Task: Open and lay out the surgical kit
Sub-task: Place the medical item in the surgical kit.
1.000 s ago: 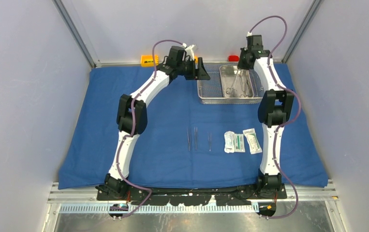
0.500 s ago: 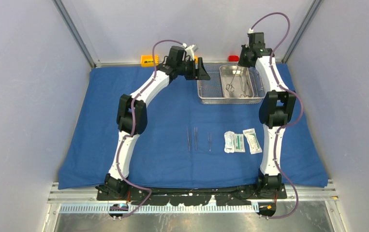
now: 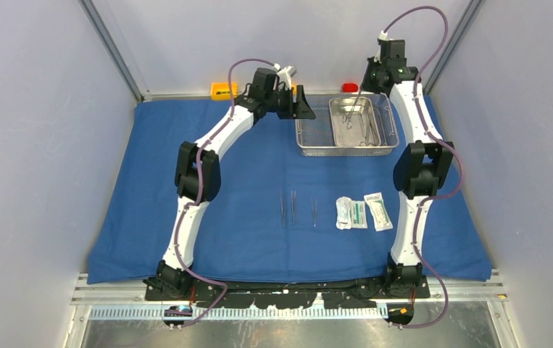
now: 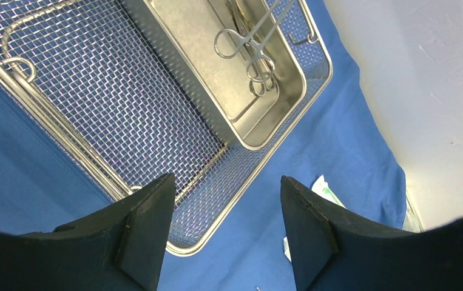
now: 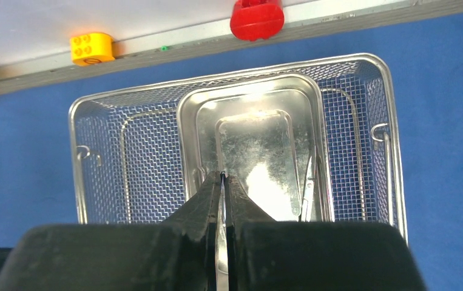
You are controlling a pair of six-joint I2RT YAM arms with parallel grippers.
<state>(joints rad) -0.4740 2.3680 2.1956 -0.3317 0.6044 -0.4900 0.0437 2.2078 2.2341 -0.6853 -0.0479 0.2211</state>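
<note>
The blue cloth (image 3: pixel 244 159) lies spread out, with the steel mesh tray (image 3: pixel 346 151) at its back right. A smaller steel pan (image 3: pixel 360 109) sits in the tray. My right gripper (image 3: pixel 366 88) hangs above the pan, shut on a thin steel ring-handled instrument (image 3: pixel 347 118) that dangles over it. In the right wrist view the gripper (image 5: pixel 223 176) pinches a steel sliver, and another instrument (image 5: pixel 307 182) lies in the pan (image 5: pixel 253 145). My left gripper (image 3: pixel 306 105) stands open and holds nothing at the tray's left end, over the tray corner (image 4: pixel 183 248).
Three thin steel instruments (image 3: pixel 293 207) lie side by side mid-cloth, with white-green packets (image 3: pixel 360 213) to their right. An orange-yellow block (image 3: pixel 223 90) and a red block (image 3: pixel 350 87) sit on the back ledge. Grey walls close in both sides.
My right arm has risen and drawn back, lifting the ring-handled instrument out of the pan. The left arm has not moved.
</note>
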